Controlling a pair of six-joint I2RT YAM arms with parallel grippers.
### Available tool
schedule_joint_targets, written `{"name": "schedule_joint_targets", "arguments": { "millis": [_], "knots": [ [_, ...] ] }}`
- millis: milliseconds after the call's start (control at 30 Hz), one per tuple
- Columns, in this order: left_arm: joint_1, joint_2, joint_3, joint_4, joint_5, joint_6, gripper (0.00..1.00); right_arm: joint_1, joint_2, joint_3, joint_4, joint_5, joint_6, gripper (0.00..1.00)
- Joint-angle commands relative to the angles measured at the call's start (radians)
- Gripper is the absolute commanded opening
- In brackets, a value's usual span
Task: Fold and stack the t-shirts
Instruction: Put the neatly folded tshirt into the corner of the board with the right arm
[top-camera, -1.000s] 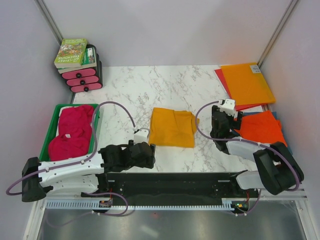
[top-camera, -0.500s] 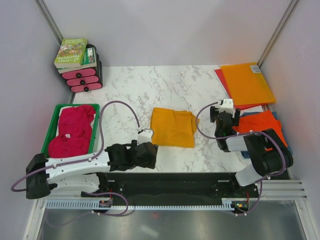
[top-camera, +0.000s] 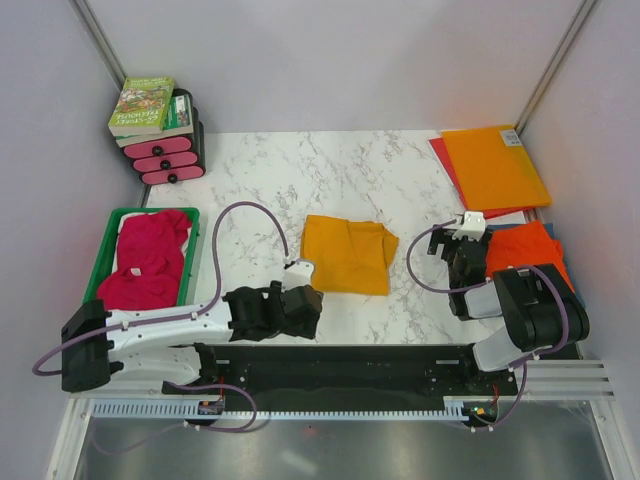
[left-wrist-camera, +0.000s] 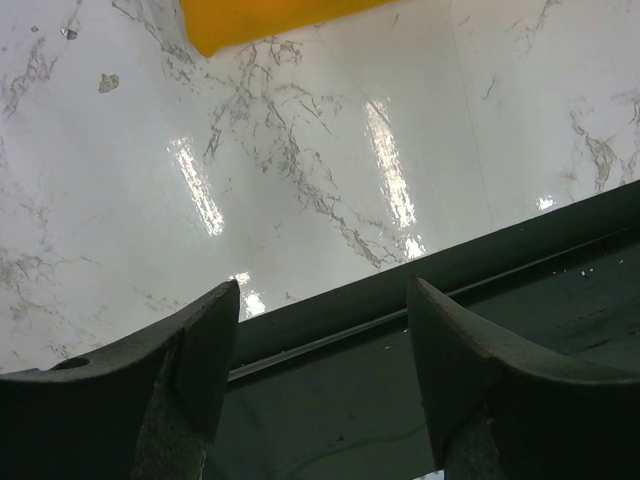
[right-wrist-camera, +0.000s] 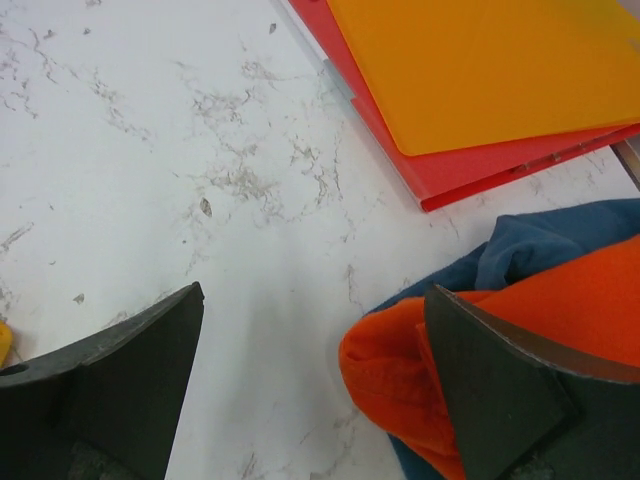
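Where inspected near the worktop's (top-camera: 260, 190) middle, found golden shirt (top-camera: 346, 254) folded. Found left gripper (left-wrist-camera: 322, 300) and right gripper (right-wrist-camera: 312, 300) spread, pinching nothing. Step in hand judged: reaching for red-orange shirt (top-camera: 520, 252), heaped on blue shirt (right-wrist-camera: 540, 235) at right edge; calls for lowering, then pinching a hem.
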Motion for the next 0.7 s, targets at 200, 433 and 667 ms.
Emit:
{"name": "schedule_joint_targets", "arguments": {
  "millis": [200, 433, 667],
  "knots": [
    [-0.013, 0.087, 0.088, 0.05, -0.034, 0.022, 0.74, -0.016, -0.004, 0.029, 0.073, -0.08, 0.028, 0.98],
    [-0.013, 0.157, 0.159, 0.033, -0.125, 0.059, 0.75, -0.016, -0.003, 0.029, 0.073, -0.08, 0.028, 0.98],
    [-0.008, 0.315, 0.373, -0.166, -0.278, 0.001, 0.77, -0.014, -0.004, 0.029, 0.073, -0.079, 0.028, 0.98]
  ]
}}
